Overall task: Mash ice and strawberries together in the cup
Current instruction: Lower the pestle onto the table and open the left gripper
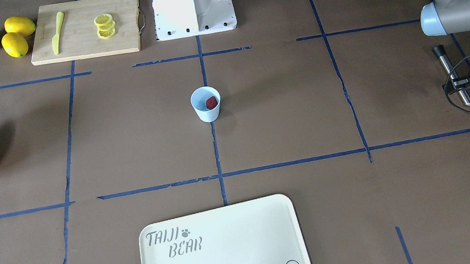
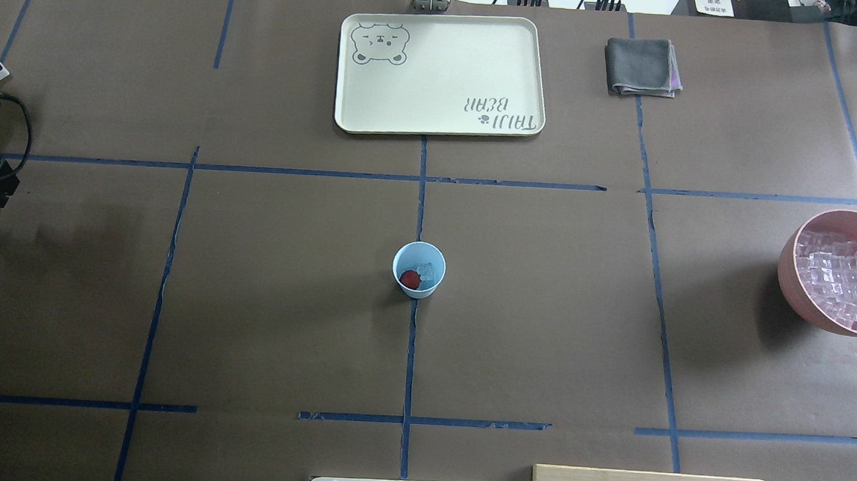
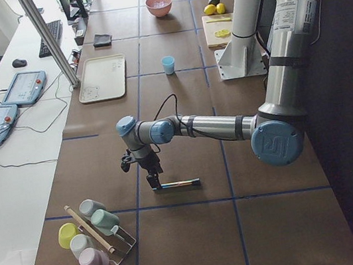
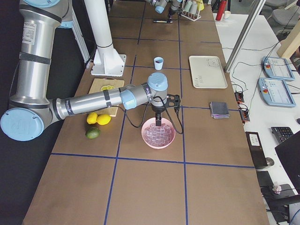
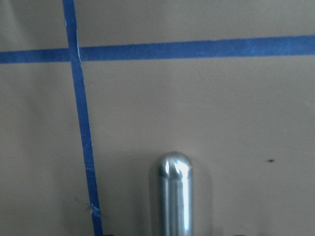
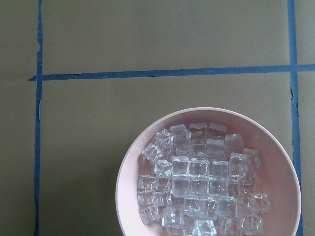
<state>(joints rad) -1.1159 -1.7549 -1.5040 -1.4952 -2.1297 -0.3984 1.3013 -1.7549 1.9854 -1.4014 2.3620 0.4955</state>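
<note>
Since light-blue plastic cup [image 1: 206, 104] with red strawberry [image 1: 211, 102] and clear ice cubes [image 2: 427, 272] sits mid-table, left gripper [image 1: 461, 84], far left over steel muddler rod [image 1: 450, 72] (not clamped), should grip firmly, press centred.

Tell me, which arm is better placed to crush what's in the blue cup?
Probably the left. The left gripper is down at the metal rod lying on the table, a likely mashing tool. The right gripper hangs over the pink bowl of ice cubes, far from that rod.
</note>
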